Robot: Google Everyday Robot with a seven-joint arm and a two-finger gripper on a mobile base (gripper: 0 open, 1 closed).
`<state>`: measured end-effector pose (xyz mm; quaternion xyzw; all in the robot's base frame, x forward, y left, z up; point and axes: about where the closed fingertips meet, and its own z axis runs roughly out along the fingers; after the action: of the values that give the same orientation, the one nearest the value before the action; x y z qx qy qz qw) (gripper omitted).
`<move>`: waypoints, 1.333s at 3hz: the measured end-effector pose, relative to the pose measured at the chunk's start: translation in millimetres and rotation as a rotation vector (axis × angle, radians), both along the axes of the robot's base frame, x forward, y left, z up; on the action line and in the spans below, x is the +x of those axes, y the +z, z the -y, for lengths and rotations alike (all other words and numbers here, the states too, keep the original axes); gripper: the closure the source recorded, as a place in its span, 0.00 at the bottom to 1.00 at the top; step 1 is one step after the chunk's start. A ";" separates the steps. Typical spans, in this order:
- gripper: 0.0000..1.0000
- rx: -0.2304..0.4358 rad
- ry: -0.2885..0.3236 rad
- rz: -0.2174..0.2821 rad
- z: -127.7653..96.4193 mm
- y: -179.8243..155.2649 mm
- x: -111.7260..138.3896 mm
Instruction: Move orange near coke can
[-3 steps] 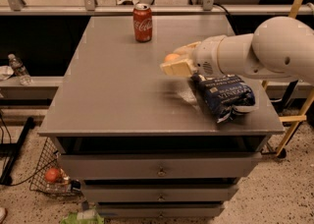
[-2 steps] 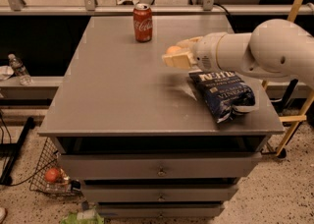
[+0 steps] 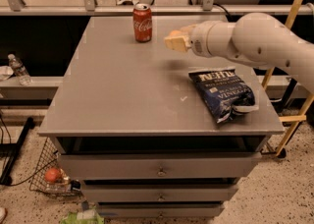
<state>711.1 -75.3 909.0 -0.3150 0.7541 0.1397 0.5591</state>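
Observation:
The red coke can [image 3: 143, 22] stands upright at the far middle of the grey table [image 3: 122, 88]. My gripper [image 3: 175, 41], at the end of the white arm coming in from the right, hangs above the table just right of the can and a little nearer to me. Its cream fingers are shut on the orange [image 3: 174, 34], of which only a small orange-yellow patch shows between them. The orange is held off the table, about a can's width from the can.
A dark blue chip bag [image 3: 223, 93] lies on the table's right side, below the arm. A water bottle [image 3: 18, 68] stands on a ledge at the left. A wire basket with a reddish fruit [image 3: 52, 175] sits on the floor. A yellow frame [image 3: 289, 31] stands at right.
My gripper has moved with the orange away from the chip bag toward the far edge, and now hangs close beside the coke can.

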 end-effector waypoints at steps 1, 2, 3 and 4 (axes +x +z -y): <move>1.00 0.004 -0.023 -0.021 -1.7 -7.7 33.0; 1.00 0.030 -0.020 -0.034 -9.7 -20.2 75.5; 1.00 0.048 -0.014 -0.038 -14.3 -27.6 97.9; 1.00 0.070 0.017 -0.037 -27.1 -31.5 112.5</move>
<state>823.5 -48.1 877.5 -0.2989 0.7562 0.1768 0.5546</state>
